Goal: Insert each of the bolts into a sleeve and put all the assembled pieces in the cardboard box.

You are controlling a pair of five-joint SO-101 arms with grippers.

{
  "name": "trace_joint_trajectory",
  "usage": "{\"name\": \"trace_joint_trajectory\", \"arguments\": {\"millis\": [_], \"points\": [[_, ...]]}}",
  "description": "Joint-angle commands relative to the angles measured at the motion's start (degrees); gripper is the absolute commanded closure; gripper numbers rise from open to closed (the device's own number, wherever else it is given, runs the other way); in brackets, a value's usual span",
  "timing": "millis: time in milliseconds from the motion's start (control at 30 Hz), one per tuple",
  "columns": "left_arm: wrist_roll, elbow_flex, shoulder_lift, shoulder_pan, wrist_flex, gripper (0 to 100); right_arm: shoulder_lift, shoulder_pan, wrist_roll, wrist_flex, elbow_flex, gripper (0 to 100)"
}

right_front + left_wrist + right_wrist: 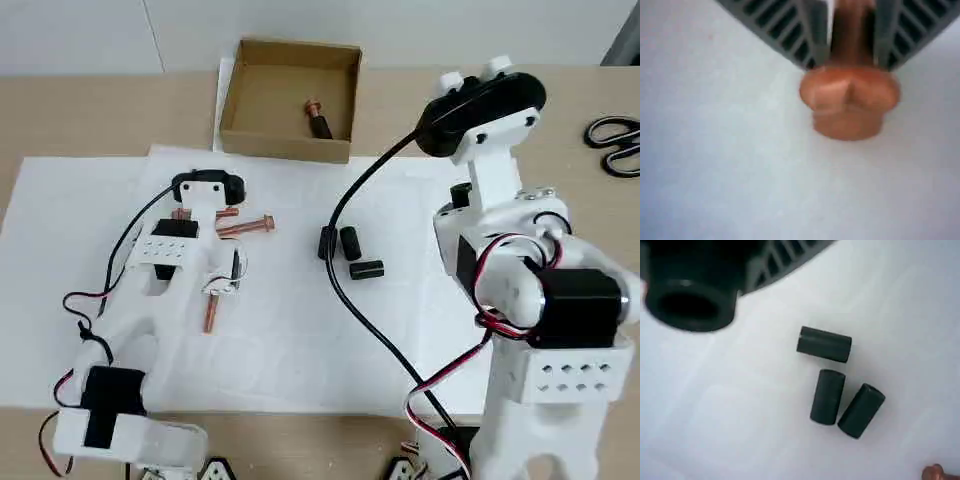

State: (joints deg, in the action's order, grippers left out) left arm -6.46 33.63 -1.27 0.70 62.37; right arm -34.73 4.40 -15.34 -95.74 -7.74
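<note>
The left pincer is closed on a copper bolt, gripping the shank with the head jutting out beyond it, low over the white sheet. Three spare sleeves lie mid-sheet. The right pincer clamps a black sleeve, bore open. Likely step: mating the pair. Next, the shank must line up with that bore. The cardboard box, at 12 o'clock, holds one assembled piece.

I could read no text, label, number or sign — not on the cardboard box at twelve o'clock, nor elsewhere.
</note>
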Motion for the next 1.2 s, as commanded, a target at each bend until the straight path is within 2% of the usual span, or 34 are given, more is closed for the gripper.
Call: {"name": "trace_joint_trajectory", "arguments": {"millis": [0, 100, 267, 567, 733, 900, 1033, 1100, 1167], "points": [[0.18, -2.42, -5.89, -0.35, -0.97, 96, -1.36, -0.48, 0.70, -0.22, -0.26, 99.5], [0.09, -5.93, -8.53, -0.62, 0.79, 99, -1.36, -0.48, 0.70, -0.22, -0.26, 99.5], [0.09, -6.55, -6.42, -0.26, 1.23, 99, -1.36, -0.57, 0.53, -0.13, -0.26, 99.5], [0.44, -12.26, 16.70, -0.70, 15.74, 99, -1.45, -0.57, 0.44, 0.04, -0.35, 99.5], [0.35, -11.65, 29.01, -0.62, 19.60, 99, -6.46, -0.57, 0.62, 1.63, -0.18, 99.5], [-0.44, -6.55, 40.00, -0.53, 14.95, 99, -11.74, -0.57, 0.79, 1.27, 0.00, 99.5], [-5.80, -1.27, 49.14, -0.26, 6.77, 99, -15.60, -0.31, 0.97, 1.98, 1.23, 99.5], [-8.09, 1.98, 52.92, -0.26, 2.20, 99, -17.45, -0.04, 3.16, 4.62, 5.19, 99.3], [-10.11, 5.49, 56.35, -0.26, -1.85, 99, -19.38, -0.13, 8.44, 9.10, 11.16, 99.3]]}}
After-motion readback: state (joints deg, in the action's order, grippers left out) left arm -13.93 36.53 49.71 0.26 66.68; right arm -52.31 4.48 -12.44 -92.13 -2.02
